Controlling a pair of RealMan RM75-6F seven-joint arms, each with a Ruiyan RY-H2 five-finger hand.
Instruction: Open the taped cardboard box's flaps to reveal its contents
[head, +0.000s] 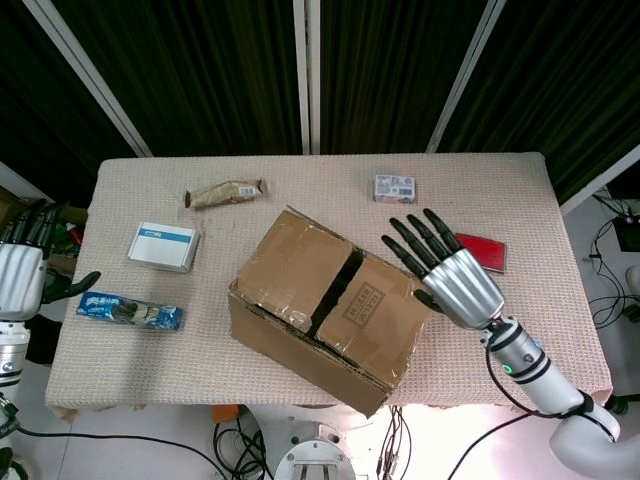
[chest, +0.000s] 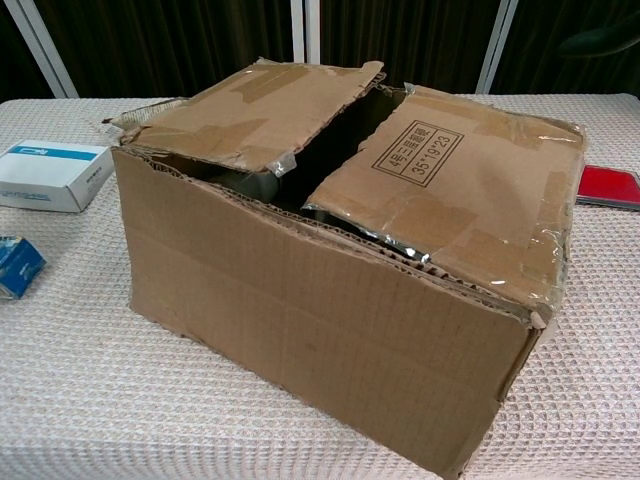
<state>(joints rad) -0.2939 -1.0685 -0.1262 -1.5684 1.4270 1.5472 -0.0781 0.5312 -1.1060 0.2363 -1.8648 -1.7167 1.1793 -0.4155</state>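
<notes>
The cardboard box (head: 325, 300) sits turned at an angle in the middle of the table. Its two top flaps, left (chest: 250, 110) and right (chest: 450, 180), lie slightly raised with a dark gap between them; torn clear tape clings to their edges. What is inside is hidden in shadow. My right hand (head: 450, 272) is open with fingers spread, held over the box's right end. The chest view shows no hand touching the box (chest: 340, 270). My left hand (head: 22, 268) is open beyond the table's left edge, far from the box.
A white carton (head: 164, 246) and a blue packet (head: 130, 312) lie left of the box. A brown wrapper (head: 225, 192) and a small box (head: 394, 188) lie behind it. A red flat case (head: 488, 252) is right of it, partly behind my hand.
</notes>
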